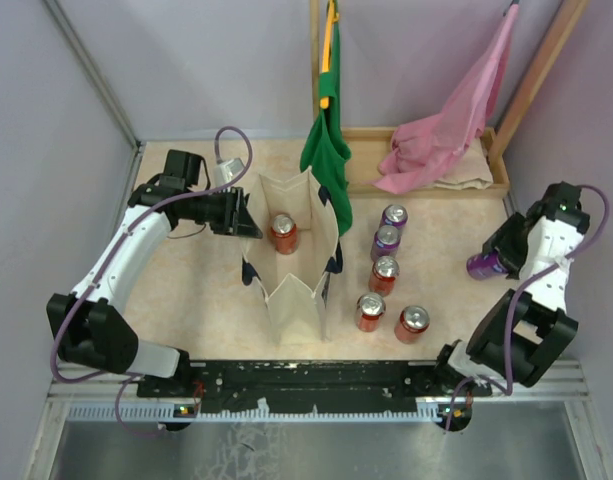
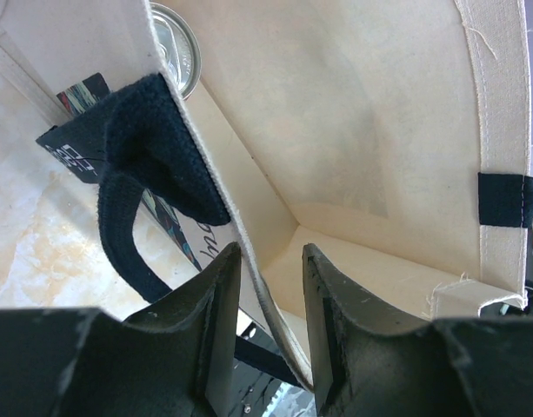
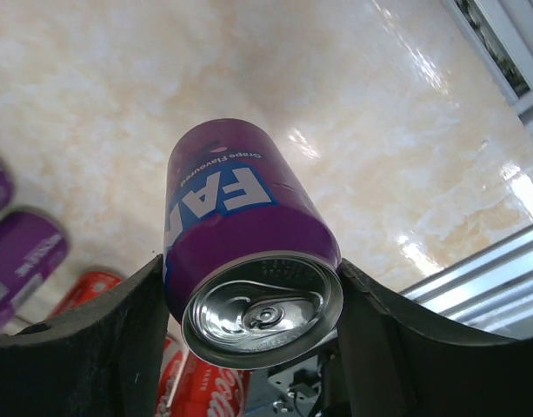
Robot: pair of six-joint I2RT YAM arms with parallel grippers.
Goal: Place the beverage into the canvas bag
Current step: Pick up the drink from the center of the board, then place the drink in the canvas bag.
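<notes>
The purple can (image 3: 249, 252) is held by the right tool (image 3: 251, 343), its sides clamped between the two fingers and its silver top turned back toward the wrist. It is carried clear of the bench (image 1: 186, 290) at the far right. Its long axis is seen to run along the tool's own reach. From above it appears to be tipped close to level with its base pointing left, though the angle cannot be judged firmly from that view.

The canvas bag (image 1: 296, 300) is stood upright at the middle of the bench, well apart from the can and to its left. Between the two, five loose cans (image 1: 384, 273) are ranged in a rough line, so a path over them rather than through them is judged to be called for.

The bag's left wall is straddled near the rim by the left tool (image 2: 270, 326), which is part open about the cloth, and the mouth is open. One red can (image 1: 283, 232) is lodged inside at the far end, and the near end is shown bare. It is judged that the purple can must be turned upright before it is lowered in.
</notes>
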